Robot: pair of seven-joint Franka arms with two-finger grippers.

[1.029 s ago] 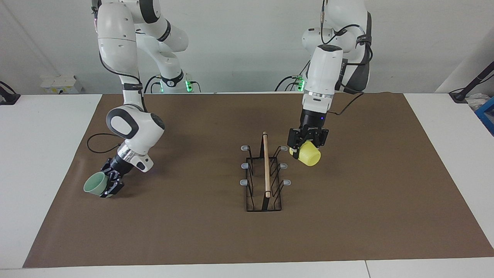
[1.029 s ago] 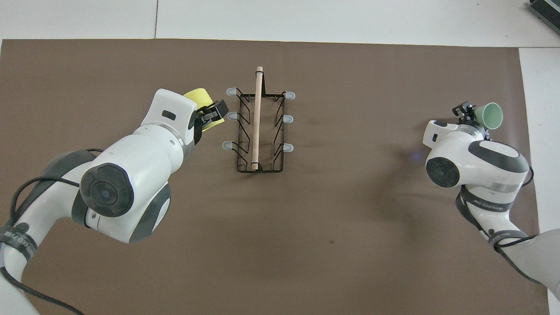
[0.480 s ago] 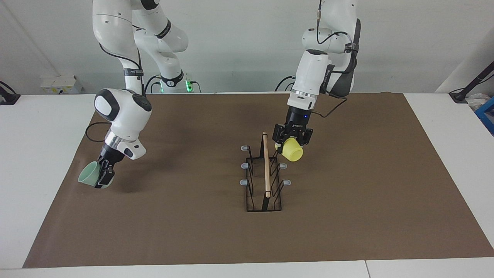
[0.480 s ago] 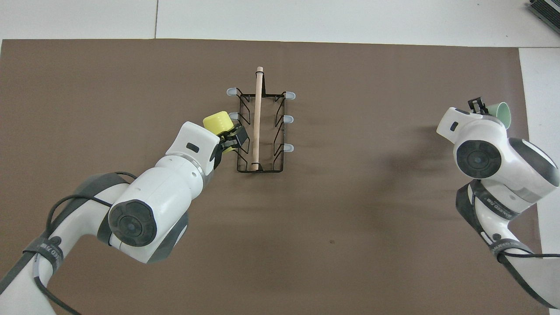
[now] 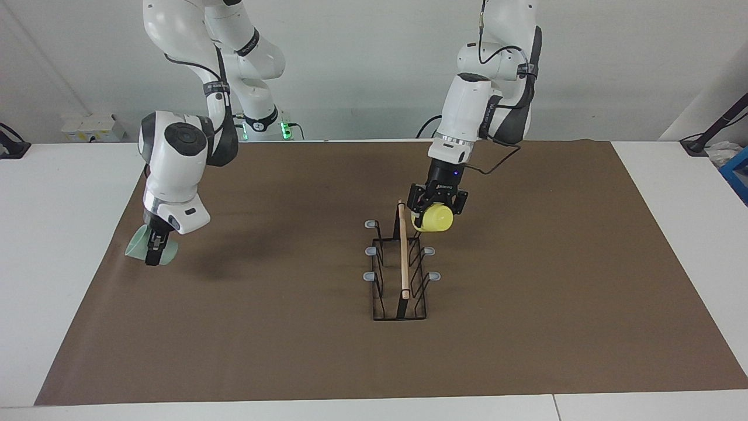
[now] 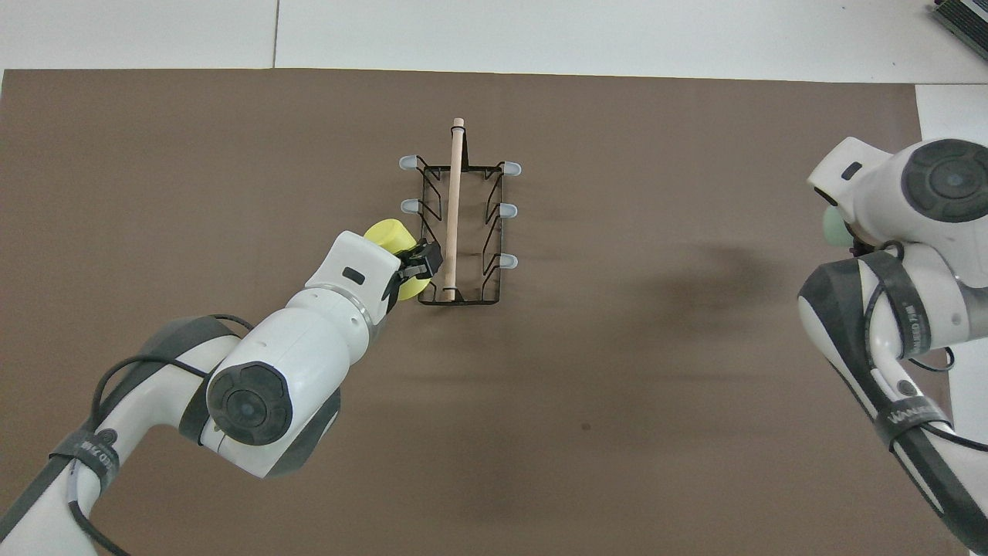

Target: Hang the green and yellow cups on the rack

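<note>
Two glossy white jointed arms, rounded shells, dark grey joint bands and round end caps. Thin black cables looped along links, strapped by black lettered bands. Green lights glow at bases. Black skeletal two-finger left end effector, black right end effector.

Yellow cup: bright yellow, plain, no pattern. Green cup: pale mint, plain. Rack: black wire frame w/ light wood bar on top, prongs tipped grey. Left pincer & right pincer: black. Arms: glossy white w/ black joint caps & bands, black cables. Mat: flat brown, no print. Tabletop: white. Green lights at the arm bases.
</note>
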